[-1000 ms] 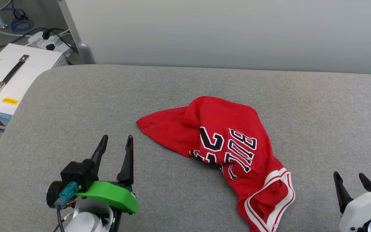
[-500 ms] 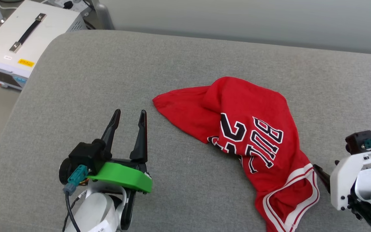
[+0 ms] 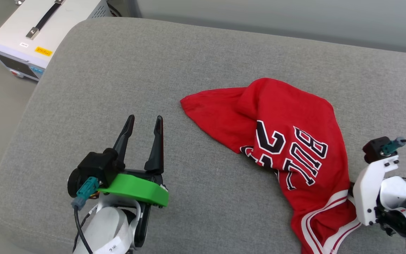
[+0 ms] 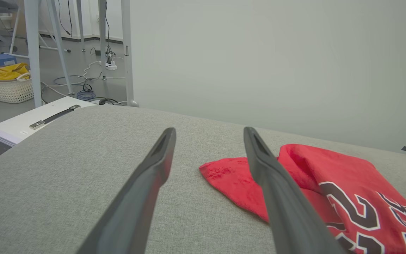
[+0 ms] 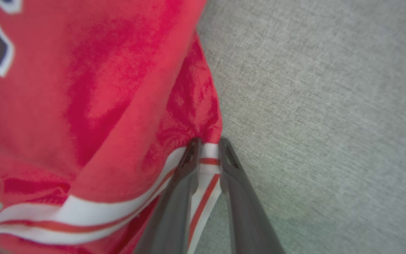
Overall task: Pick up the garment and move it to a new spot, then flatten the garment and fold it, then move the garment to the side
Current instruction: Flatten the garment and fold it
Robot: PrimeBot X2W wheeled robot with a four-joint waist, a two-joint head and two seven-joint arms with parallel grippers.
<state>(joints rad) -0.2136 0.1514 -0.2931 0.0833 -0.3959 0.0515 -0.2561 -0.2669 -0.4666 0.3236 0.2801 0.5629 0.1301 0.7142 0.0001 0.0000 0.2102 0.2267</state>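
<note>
Head view: the shirt runs off the bottom edge; its lettering is partly folded under. The white box is cut by the top edge; its yellow label is too small to read. Right wrist view: the shirt is blurred, and the right gripper covers part of the striped hem.

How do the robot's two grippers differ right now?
The left gripper stands open, holding nothing; the right gripper is pinched on the white-striped trim of the garment. The left sits over bare gray cushion; the right at the garment's edge. The left carries a green bracket; the right's is white. Both have long dark fingers.
</note>
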